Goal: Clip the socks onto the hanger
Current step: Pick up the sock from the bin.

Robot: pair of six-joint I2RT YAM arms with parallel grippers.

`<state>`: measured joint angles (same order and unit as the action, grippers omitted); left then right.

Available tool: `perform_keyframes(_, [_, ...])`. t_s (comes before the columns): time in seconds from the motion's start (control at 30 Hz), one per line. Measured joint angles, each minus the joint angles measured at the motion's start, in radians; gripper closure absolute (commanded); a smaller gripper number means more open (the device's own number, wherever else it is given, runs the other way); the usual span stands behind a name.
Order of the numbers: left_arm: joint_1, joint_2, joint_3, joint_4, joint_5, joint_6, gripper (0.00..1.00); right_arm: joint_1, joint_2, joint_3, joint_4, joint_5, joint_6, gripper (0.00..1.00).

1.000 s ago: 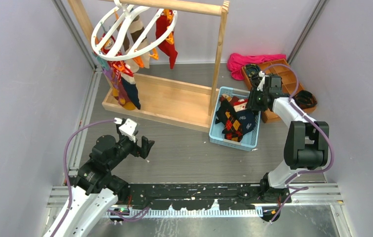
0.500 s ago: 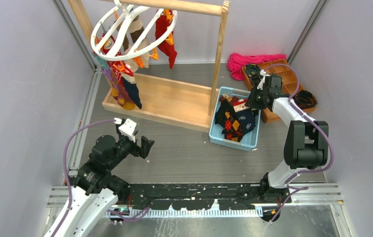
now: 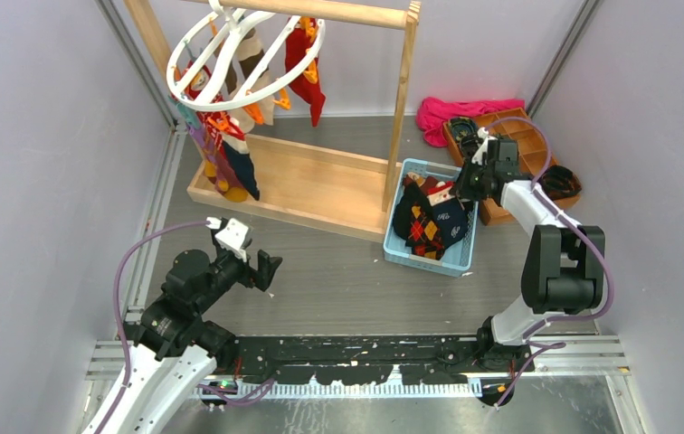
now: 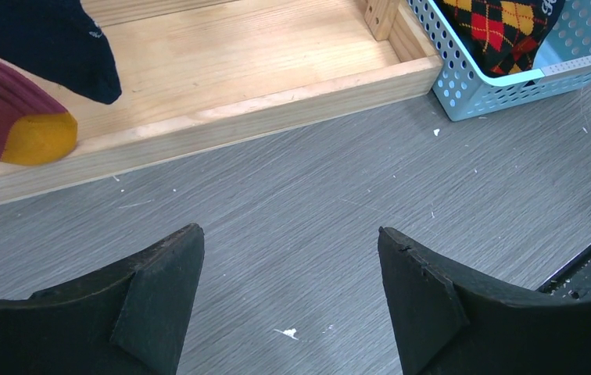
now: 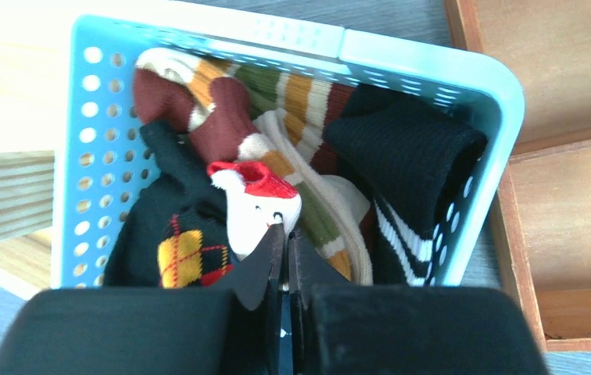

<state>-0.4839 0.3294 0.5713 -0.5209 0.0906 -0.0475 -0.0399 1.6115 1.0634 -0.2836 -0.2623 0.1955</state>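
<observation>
A white round clip hanger hangs from the wooden rack, with several socks clipped to it. A light-blue basket right of the rack holds more socks. My right gripper is over the basket's back end. In the right wrist view it is shut, its tips pinching the edge of a white sock with a red cuff. Around that lie an argyle sock, a striped sock and a black sock. My left gripper hovers open over the grey floor, holding nothing.
A pink cloth and a wooden tray sit behind and right of the basket. In the left wrist view a maroon sock with a yellow toe and a navy sock hang over the rack's base.
My right gripper has closed on a sock in the basket, and the socks look about the same as before. The left arm has barely moved.
</observation>
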Motion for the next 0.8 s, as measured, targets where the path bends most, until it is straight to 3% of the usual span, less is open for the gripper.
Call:
perform_keyframes(0.23, [0.001, 0.000, -0.003, 0.000, 0.000, 0.000, 0.18, -0.037, -0.128, -0.008, -0.002, -0.098, -0.045, 0.99])
perform_keyframes(0.8, [0.002, -0.021, -0.004, 0.023, 0.081, -0.041, 0.21, -0.074, -0.390, -0.008, -0.163, -0.518, -0.292, 0.99])
